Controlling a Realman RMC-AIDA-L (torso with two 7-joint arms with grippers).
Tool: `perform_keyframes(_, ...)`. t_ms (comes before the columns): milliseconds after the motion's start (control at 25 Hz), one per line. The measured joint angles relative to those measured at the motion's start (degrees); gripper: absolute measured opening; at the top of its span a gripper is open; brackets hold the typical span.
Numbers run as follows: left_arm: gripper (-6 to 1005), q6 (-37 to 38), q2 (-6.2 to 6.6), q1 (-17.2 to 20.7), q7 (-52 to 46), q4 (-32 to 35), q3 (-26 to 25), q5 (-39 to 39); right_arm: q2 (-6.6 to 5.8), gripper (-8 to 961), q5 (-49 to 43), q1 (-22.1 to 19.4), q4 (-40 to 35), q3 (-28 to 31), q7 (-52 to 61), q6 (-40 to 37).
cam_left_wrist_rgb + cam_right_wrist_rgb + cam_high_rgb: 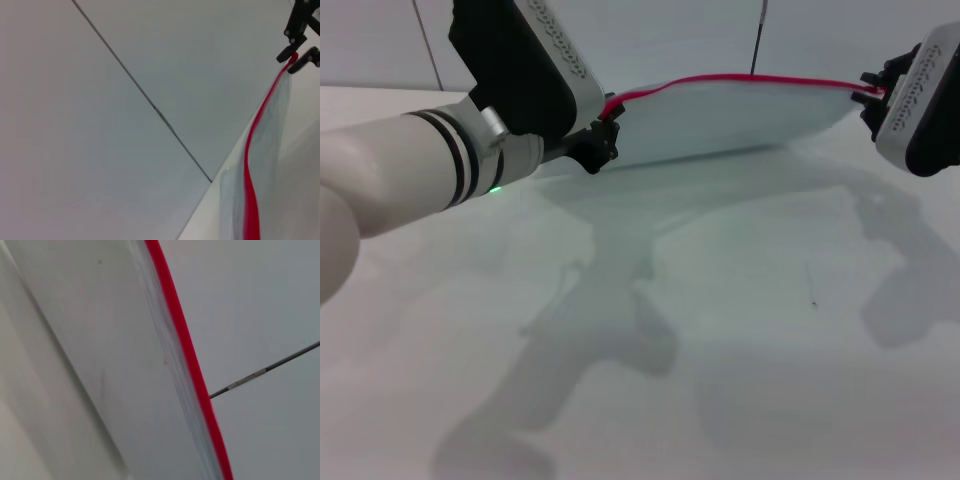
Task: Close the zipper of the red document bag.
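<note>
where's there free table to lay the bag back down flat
The table in front of the bag is bare across its whole near half. It is crowded only at the far edge, where the left gripper and right gripper hold the zipper ends.

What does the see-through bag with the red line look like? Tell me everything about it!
The bag is a big flat pouch of pale, cloudy see-through plastic. A thin bright red zipper runs along its top long edge. The bag is held up off the white table, stretched between two grippers: the left gripper pinches one end of the red edge and the right gripper pinches the other end. The red line dips a little near the left end. Its lower edge hangs down toward the table.
</note>
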Motion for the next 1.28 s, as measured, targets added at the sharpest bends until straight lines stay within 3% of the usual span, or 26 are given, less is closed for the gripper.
perform_keyframes(240, 67, -4.55, -0.08, -0.91, -0.64, -3.42, 0.01, -0.61, 0.11, 229, 0.41, -0.17, 0.06, -0.03, 0.90, 0.17)
perform_keyframes(680, 286, -6.50, -0.22, -1.64, -1.26, -5.14, 0.04, -2.50, 0.38, 476, 2.18, -1.55, -0.05, -1.41, 1.70, 4.07)
perform_keyframes(760, 381, -7.98, -0.21, -1.41, -1.55, -5.17, -0.39, -3.41, 0.39, 502, 5.21, -2.38, -0.35, -2.67, 1.72, 6.54)
perform_keyframes(840, 476, -9.84, -0.22, -0.88, -1.64, -5.31, -0.89, -4.19, 0.35, 528, 8.89, -3.47, -0.49, -4.45, 1.72, 10.67)
perform_keyframes(880, 523, -11.39, -0.25, -0.47, -1.67, -5.55, -1.30, -4.88, 0.43, 541, 12.80, -4.65, -0.51, -6.97, 1.73, 16.53)
perform_keyframes(1000, 729, -18.09, -0.19, 0.31, -1.70, -7.62, -1.82, -8.99, 0.43, 538, 17.29, -5.82, -0.52, -10.46, 1.74, 23.03)
perform_keyframes(1160, 806, -29.10, -0.08, 0.64, -1.70, -12.53, -1.88, -15.12, 0.17, 535, 29.07, -7.55, -0.57, -20.11, 2.57, 39.31)
perform_keyframes(1280, 846, -37.49, -0.19, 1.13, -1.73, -16.37, -0.67, -17.48, 0.04, 533, 32.71, -7.87, 0.53, -27.78, 9.27, 51.98)
